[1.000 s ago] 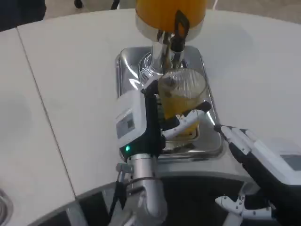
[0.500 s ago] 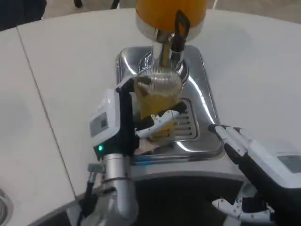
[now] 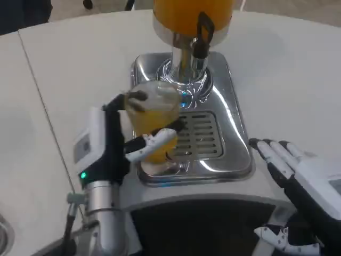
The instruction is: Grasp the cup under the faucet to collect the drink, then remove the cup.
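The cup (image 3: 152, 120), clear and ribbed, sits in the grip of the left hand (image 3: 120, 141), whose fingers wrap its wall from the left with black fingertips at its far rim and the thumb across its near side. It is over the left edge of the steel tray (image 3: 224, 160), left of the faucet (image 3: 194, 48) and no longer under it. Whether its base touches the tray or hangs just above, I cannot tell. It looks roughly upright, perhaps leaning a little; the blur makes that uncertain.

Inside is orange drink, filling about the lower two thirds, which I judge enough to count as collected. The side grip leaves the mouth open and keeps the liquid level, which suits carrying it off sideways. The tank (image 3: 192, 13) above the faucet holds the same orange liquid. The slotted grate (image 3: 200, 133) under the faucet is there to catch drips; no stream is visible from the faucet.

The right hand (image 3: 298, 170) hovers above the white surface (image 3: 74, 69) just right of the tray, fingers spread flat and holding nothing, seemingly waiting clear of the work.

By my reading the task is in its removal step: what remains is to bring the cup clear of the tray and set it down without tipping, since the drink stands fairly high.
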Robot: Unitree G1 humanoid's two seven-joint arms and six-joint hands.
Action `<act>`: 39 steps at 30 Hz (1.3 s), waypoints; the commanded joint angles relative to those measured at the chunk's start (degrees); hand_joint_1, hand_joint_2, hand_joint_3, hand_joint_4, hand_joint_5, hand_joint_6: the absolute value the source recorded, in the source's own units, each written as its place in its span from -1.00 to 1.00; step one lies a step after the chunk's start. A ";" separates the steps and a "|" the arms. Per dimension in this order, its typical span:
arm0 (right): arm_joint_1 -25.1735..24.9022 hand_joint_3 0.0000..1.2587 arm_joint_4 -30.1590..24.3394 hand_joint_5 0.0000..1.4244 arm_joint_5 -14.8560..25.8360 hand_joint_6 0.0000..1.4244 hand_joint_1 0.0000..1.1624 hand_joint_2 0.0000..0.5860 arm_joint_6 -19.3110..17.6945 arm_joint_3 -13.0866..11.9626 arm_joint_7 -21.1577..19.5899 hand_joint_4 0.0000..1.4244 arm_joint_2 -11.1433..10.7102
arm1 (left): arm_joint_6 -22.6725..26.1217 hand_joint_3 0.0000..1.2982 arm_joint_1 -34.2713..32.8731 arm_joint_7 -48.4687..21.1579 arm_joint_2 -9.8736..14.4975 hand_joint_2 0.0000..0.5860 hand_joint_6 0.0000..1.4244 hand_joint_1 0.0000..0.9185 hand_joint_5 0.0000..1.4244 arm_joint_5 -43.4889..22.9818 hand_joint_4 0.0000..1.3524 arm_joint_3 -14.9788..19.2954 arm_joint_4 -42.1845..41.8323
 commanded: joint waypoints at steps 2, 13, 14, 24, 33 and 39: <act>0.37 -1.00 1.22 -1.00 -1.62 -0.93 -0.02 0.32 -0.89 -0.49 -2.35 -1.00 -0.16 | -3.27 0.72 2.86 -2.89 0.87 -0.94 1.00 0.31 1.00 -2.45 0.58 2.19 -5.75; -0.09 -1.00 3.25 -1.00 -2.81 -0.95 -0.02 0.32 -1.51 -0.29 -3.80 -1.00 -0.31 | -5.73 0.72 7.66 -5.54 0.88 -0.95 1.00 0.29 1.00 -3.62 0.58 4.27 -11.64; 0.00 -1.00 3.36 -1.00 -3.22 -0.95 -0.02 0.32 -1.54 -0.38 -4.04 -1.00 -0.25 | -5.90 0.72 7.99 -5.85 0.84 -0.95 1.00 0.29 1.00 -3.71 0.58 4.32 -12.17; -2.10 -1.00 6.31 -1.00 -3.41 -0.97 -0.05 0.33 -3.74 -0.49 -6.88 -1.00 -1.12 | -8.39 0.74 14.33 -10.29 2.73 -0.96 1.00 0.29 1.00 -3.54 0.58 5.24 -21.69; -4.13 -1.00 7.56 -1.00 -3.09 -0.97 -0.06 0.36 -4.63 0.22 -8.13 -1.00 -0.81 | -11.46 0.74 22.47 -13.46 4.58 -0.96 1.00 0.29 1.00 -3.04 0.58 6.39 -31.13; -0.25 -1.00 4.93 -1.00 -3.40 -1.00 -0.11 0.40 -6.39 -1.04 -11.06 -1.00 -0.67 | -14.17 0.74 27.56 -16.13 5.41 -0.96 1.00 0.29 1.00 -2.68 0.58 6.45 -37.19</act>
